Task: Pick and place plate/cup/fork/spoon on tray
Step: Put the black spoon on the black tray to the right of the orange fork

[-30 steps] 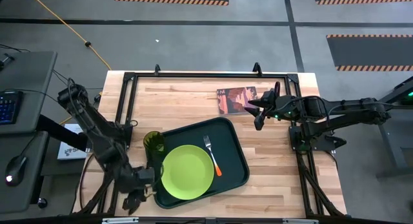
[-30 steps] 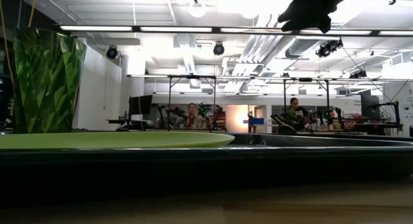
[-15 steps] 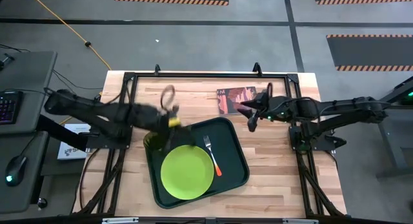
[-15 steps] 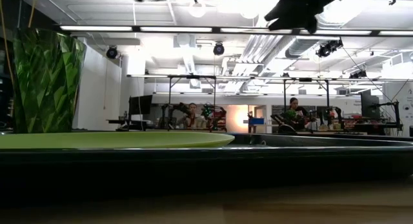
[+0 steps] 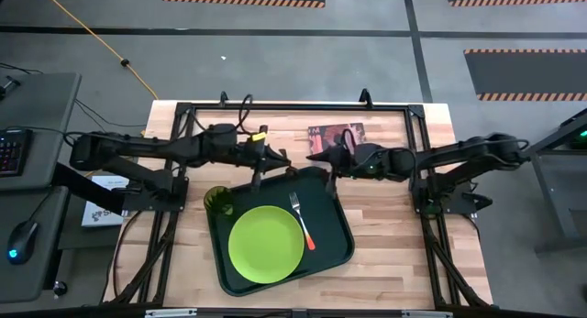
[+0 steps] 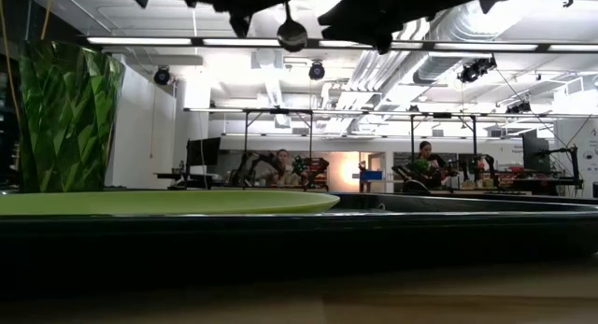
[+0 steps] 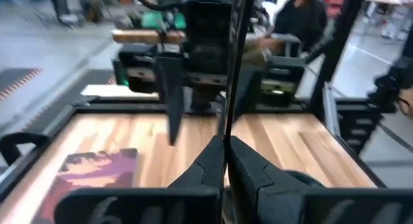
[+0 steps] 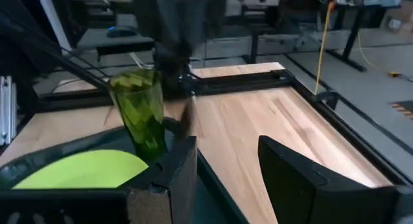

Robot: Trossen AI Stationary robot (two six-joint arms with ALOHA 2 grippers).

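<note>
The dark-green tray (image 5: 335, 249) lies on the wooden table and holds the lime-green plate (image 5: 266, 245) and the orange-handled fork (image 5: 303, 220). The dark-green cup (image 5: 217, 201) stands upright at the tray's far left corner and also shows in the right wrist view (image 8: 139, 114). My left gripper (image 5: 272, 162) is above the tray's far edge, shut on the dark spoon (image 5: 258, 176). My right gripper (image 5: 314, 159) is open and empty, just to the right of the left gripper and facing it (image 8: 226, 179). My left gripper pinches the spoon's thin handle (image 7: 228, 114) between its two fingertips (image 7: 210, 161), coming roughly level from the table's left. The spoon hangs below the fingers with its bowl (image 6: 291, 33) down, lifted clear of the tray.
A small reddish picture-covered book (image 5: 332, 139) lies on the table behind my right gripper. A black frame (image 5: 275, 107) runs round the table's edges. Bare wood shows right of the tray (image 5: 394, 226). People sit in the room beyond (image 6: 425, 161).
My left gripper has swung from the table's near left corner toward the far and right, and now stands above the tray's far edge with the spoon hanging from it. My right gripper has gone toward the table's left, closing on the left gripper.
</note>
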